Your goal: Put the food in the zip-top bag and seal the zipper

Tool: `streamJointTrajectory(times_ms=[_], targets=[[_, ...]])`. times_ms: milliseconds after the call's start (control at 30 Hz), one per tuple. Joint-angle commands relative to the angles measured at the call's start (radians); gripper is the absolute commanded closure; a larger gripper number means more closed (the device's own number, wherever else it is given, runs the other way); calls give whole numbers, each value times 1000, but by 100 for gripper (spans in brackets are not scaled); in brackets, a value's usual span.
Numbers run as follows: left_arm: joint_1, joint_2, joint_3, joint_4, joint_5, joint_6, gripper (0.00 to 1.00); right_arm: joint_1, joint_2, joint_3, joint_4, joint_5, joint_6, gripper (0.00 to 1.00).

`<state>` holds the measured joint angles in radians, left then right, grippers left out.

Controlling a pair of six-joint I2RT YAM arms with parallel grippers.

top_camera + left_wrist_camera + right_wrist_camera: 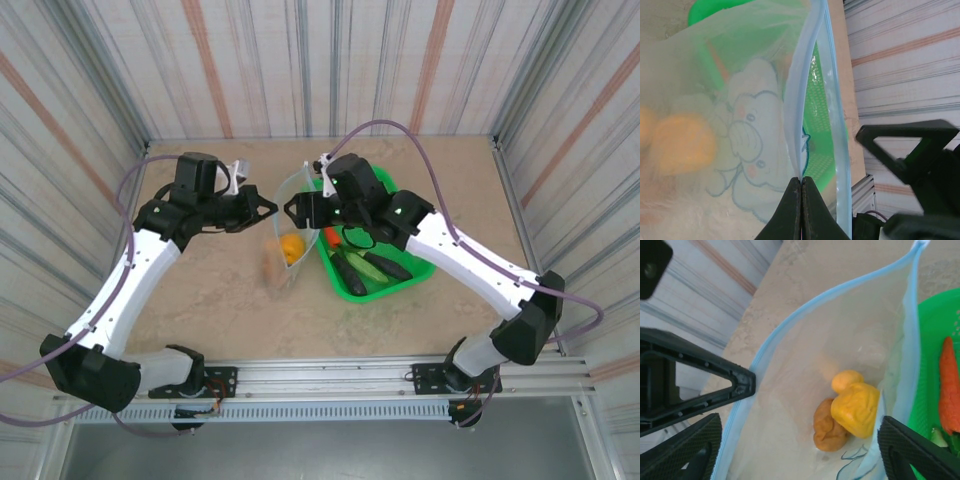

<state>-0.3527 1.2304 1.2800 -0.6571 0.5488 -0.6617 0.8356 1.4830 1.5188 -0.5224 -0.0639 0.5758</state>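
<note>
Beige table (200, 300), corrugated walls on three sides. You're mid-load. The bag (290, 225) stands open at table centre, just left of the green basket (352, 292). The left gripper (801, 182) has its jaws pinched tight on the left lip about midway along the mouth and holds that lip up. The right gripper (800, 440) sits over the mouth with jaws spread wide and nothing between them. I can't tell from the wrist view whether its fingers straddle the near wall or hang clear of it.

Done: three round fruits (856, 409), two yellow and one orange, lie at the bottom of the bag.

Left: the carrot (949, 385), a cucumber (372, 268) and the dark pieces (390, 265) are in the basket, so I'd judge you under halfway on loading. I can't pick out a strawberry in either place, so check for it under the long pieces. The zipper gapes along its full length, so the seal is not begun. Expect that to need both grippers on the strip, which means the left one's pinch has to be reworked once loading ends.
</note>
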Motion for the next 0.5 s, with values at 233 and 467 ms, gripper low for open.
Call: streamJointTrajectory(times_ms=[233,467], targets=[[11,-38,16,-38,-26,45,100,-239,-121,-110,14,-66,-30,23],[15,-42,13,-29,-10,45,100,-308,42,-135,-102,101,-133,23]])
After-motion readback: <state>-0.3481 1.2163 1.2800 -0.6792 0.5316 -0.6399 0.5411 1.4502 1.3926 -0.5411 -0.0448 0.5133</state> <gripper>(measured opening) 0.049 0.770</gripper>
